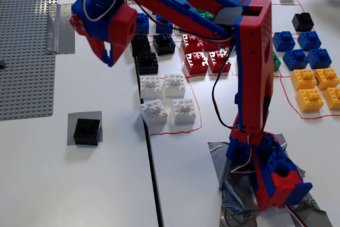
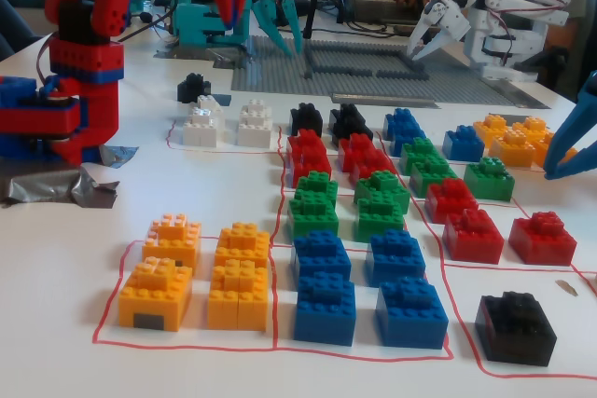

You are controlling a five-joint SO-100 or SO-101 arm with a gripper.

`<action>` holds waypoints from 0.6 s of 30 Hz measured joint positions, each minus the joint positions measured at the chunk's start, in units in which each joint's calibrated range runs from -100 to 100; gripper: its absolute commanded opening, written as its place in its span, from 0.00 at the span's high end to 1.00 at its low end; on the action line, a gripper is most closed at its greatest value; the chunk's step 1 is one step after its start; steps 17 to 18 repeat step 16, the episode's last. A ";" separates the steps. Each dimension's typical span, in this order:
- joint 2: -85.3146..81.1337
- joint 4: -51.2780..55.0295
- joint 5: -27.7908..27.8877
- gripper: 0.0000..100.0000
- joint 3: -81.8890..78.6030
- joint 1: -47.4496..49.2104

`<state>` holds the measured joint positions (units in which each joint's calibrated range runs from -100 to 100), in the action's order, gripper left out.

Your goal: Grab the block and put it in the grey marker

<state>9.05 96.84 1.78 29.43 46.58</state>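
One block (image 1: 87,131) on grey marker (image 1: 71,121), gripper (image 1: 108,57) well above, empty, jaws narrow

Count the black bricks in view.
5: the block on the grey marker; three clustered above the white bricks; one far right beside blue bricks. The arm may hide others.
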 measured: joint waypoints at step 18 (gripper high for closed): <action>-19.86 -2.99 -0.24 1.00 -19.98 -30.08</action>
